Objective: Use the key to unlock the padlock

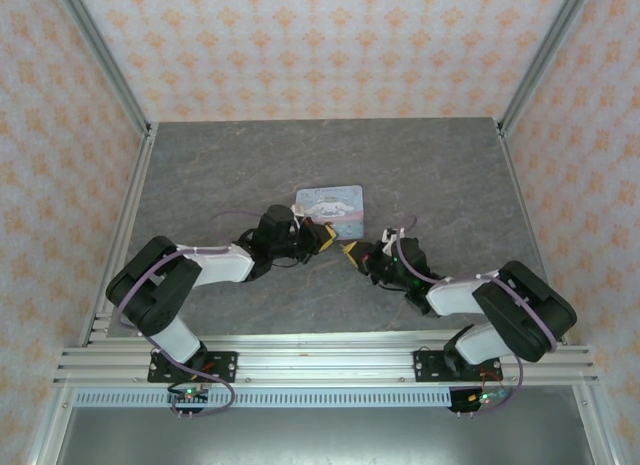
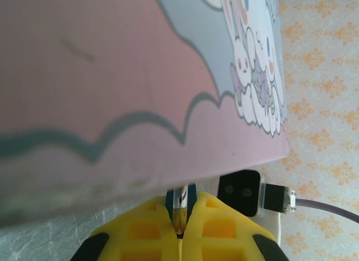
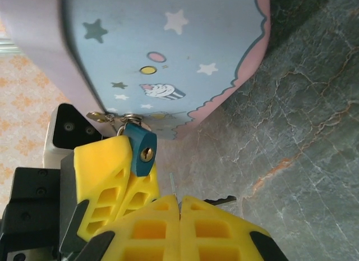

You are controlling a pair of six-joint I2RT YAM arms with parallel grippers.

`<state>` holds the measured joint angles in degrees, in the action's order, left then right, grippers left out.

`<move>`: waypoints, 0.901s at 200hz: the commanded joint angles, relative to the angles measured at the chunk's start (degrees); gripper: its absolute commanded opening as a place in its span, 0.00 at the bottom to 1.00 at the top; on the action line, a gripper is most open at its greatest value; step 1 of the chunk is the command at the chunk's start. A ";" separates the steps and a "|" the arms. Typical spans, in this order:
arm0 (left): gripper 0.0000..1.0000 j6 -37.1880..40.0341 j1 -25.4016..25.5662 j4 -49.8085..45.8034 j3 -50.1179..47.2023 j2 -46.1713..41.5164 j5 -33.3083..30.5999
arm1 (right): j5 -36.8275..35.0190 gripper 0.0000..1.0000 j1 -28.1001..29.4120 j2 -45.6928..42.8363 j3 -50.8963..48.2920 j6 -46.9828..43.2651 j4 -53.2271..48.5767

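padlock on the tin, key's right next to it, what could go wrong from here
1. The key, in the shut right pincer, sits off to one side of the gold keyhole on the padlock. Pushing forward now could hit the lock body instead.
2. The left pincer pinches the small padlock only at its tips, so a push might twist it loose.
3. Both pincers crowd the edge of the tin, and their yellow fingers could collide.

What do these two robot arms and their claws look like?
The left arm and right arm are black with white segments, each looped by a thin lilac cable. The left claw and right claw have chunky yellow fingers with square hollows.
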<state>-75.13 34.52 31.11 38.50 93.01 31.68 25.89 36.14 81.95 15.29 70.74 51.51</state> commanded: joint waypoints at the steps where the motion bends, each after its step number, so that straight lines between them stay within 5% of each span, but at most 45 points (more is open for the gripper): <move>1: 0.00 0.25 0.19 3.74 0.16 -2.66 1.55 | -0.31 0.00 0.25 1.75 1.67 2.23 6.40; 180: 0.00 0.01 0.37 4.75 -0.27 -2.67 1.80 | -2.01 0.00 0.26 3.47 3.52 3.43 7.07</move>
<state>-75.13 34.52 31.53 38.50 92.71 32.18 25.23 36.12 84.18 16.95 73.49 55.57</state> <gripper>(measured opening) 0.046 0.045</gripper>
